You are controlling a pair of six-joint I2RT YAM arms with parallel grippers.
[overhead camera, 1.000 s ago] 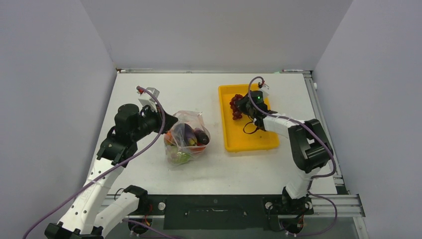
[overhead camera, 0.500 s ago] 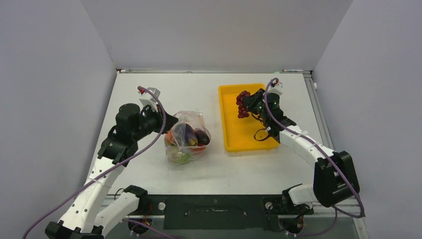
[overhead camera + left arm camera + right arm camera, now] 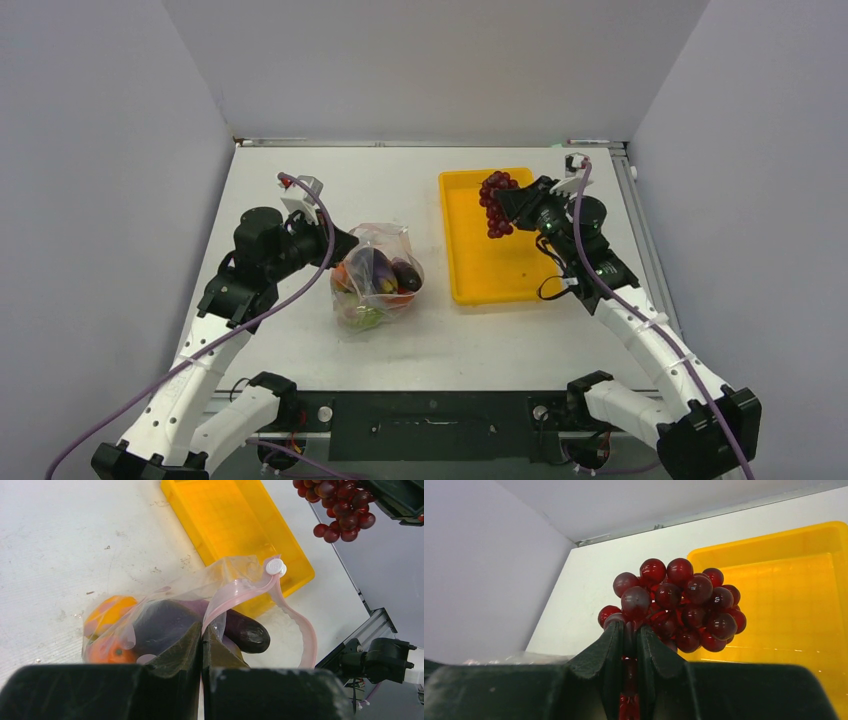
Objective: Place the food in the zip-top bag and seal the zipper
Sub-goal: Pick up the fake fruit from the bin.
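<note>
My left gripper (image 3: pixel 202 636) is pinched tight on the pink zipper (image 3: pixel 235 594) of the zip-top bag (image 3: pixel 150 597). Just past those fingertips, a purple eggplant (image 3: pixel 247 632) and an orange piece (image 3: pixel 107 612) lie inside the bag. My right gripper (image 3: pixel 629 630) clamps the dark red grape bunch (image 3: pixel 679 605), which bulges just beyond my fingertips, with the yellow tray (image 3: pixel 794 580) farther off.

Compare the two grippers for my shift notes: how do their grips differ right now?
The left gripper is shut on the zip-top bag at its pink zipper, well above the table. The right gripper is shut on the grape bunch, held above the yellow tray. The left gripper pinches thin film, the right gripper a bulky cluster. Both are dark and closed.
</note>
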